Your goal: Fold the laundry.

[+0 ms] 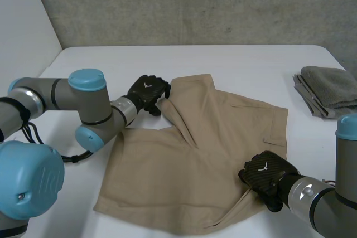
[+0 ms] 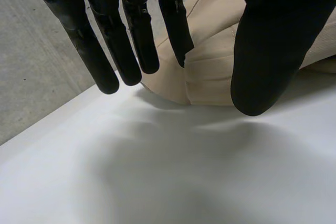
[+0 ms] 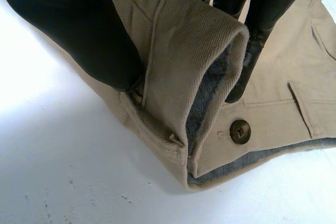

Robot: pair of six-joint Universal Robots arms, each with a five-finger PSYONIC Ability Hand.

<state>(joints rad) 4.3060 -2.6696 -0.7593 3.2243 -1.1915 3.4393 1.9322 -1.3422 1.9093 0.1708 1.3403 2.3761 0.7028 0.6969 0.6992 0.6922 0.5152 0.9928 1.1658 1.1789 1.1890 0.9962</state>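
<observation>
Tan shorts (image 1: 189, 165) lie spread flat on the white table (image 1: 111, 62). My left hand (image 1: 148, 92) is at the garment's far left edge, beside a raised fold. In the left wrist view its fingers (image 2: 131, 40) are straight and its thumb stands apart, hovering over bare table with the tan cloth (image 2: 210, 72) just past the fingertips; nothing is held. My right hand (image 1: 268, 175) is at the near right edge. There its thumb (image 3: 68, 30) and fingers pinch the folded-over waistband (image 3: 194, 51), right by a brown button (image 3: 240, 131).
A folded grey cloth (image 1: 329, 90) lies at the table's right edge. Bare table stretches behind the shorts and to their left. A grey wall stands behind the table.
</observation>
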